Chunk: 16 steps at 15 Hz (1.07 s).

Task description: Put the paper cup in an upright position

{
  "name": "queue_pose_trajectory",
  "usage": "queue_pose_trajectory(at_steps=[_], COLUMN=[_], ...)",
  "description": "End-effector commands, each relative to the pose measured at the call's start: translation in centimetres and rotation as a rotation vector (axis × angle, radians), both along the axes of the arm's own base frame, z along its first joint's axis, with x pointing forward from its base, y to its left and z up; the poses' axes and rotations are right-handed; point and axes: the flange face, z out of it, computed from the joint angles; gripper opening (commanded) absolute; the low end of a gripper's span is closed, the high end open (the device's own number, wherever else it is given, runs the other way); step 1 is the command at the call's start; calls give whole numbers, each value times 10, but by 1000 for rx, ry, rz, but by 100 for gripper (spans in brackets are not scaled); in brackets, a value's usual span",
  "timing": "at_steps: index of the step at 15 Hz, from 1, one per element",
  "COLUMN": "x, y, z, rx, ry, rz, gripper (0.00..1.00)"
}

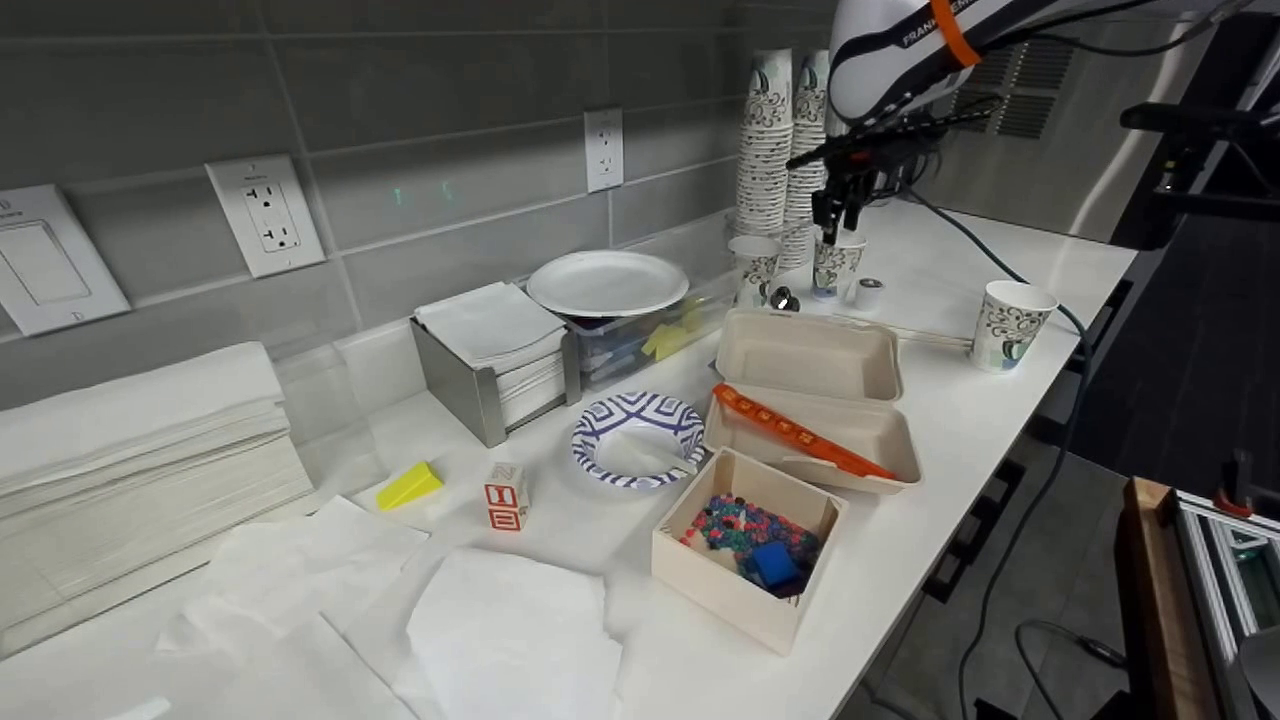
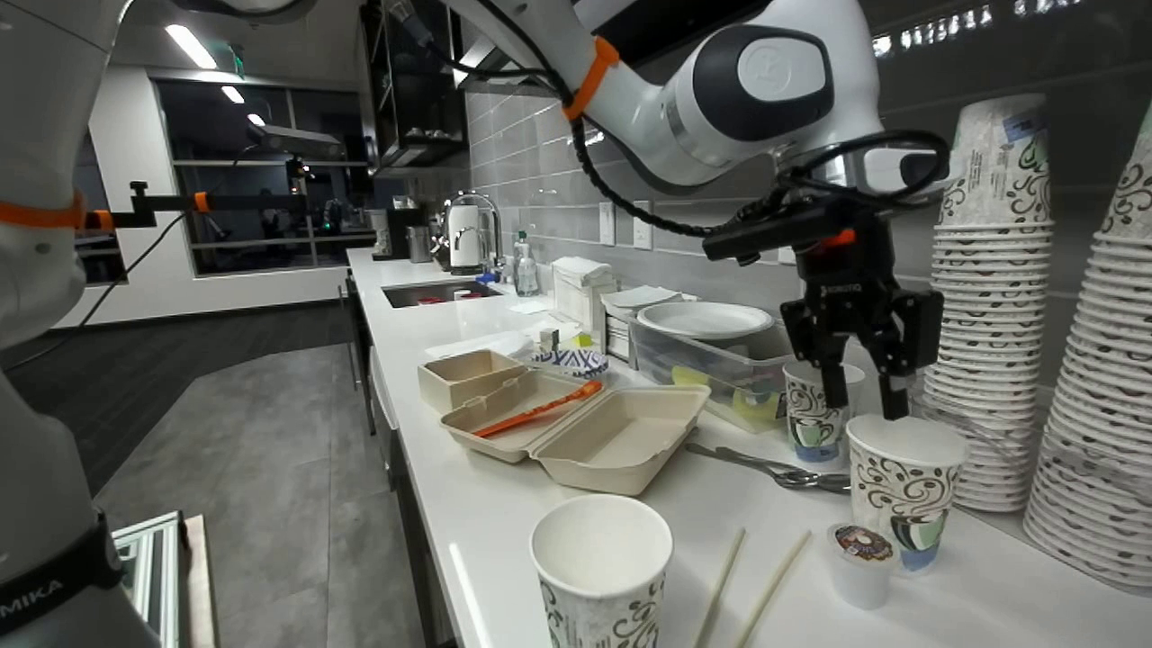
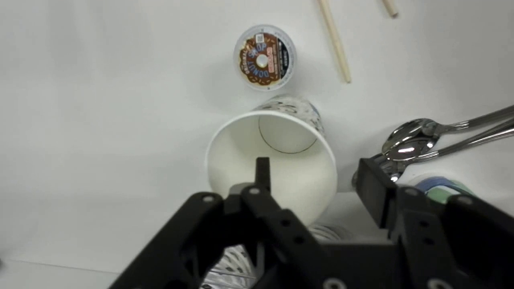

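Observation:
The paper cup stands upright on the white counter and shows in both exterior views (image 1: 836, 270) (image 2: 900, 495). In the wrist view I look down into its open mouth (image 3: 293, 176); dark printing shows on its side. My gripper (image 2: 866, 403) is just above it, fingers pointing down and apart with nothing between them; it also shows in an exterior view (image 1: 840, 228) and the wrist view (image 3: 313, 170). In the wrist view one finger overlaps the cup's mouth and the other is outside the rim. I cannot tell whether a fingertip dips inside.
Tall stacks of nested cups (image 2: 994, 297) stand close behind the cup. A cup with a green mark (image 2: 813, 418) and spoons (image 3: 413, 140) are beside it. A coffee pod (image 3: 264, 58), wooden sticks (image 2: 774, 585), another upright cup (image 1: 1010, 325) and an open takeout box (image 1: 810, 355) are nearby.

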Motion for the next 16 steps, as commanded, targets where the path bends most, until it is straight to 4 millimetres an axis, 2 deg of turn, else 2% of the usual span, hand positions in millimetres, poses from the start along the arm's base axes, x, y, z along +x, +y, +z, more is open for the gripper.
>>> queue_pose_trajectory(at_steps=[1,2,3,6,9,12,16], x=[-22,-28,-35,-52,-80,-113,-166], y=[3,4,6,7,3,0,20], z=[36,42,46,49,58,80,118], rx=[36,80,108,204,278,264,244], ry=[25,-6,-33,-157,-292,-461,-635], rz=[-185,-225,-263,-317,-351,-315,-188], gripper=[90,98,100,100,100,100,100])
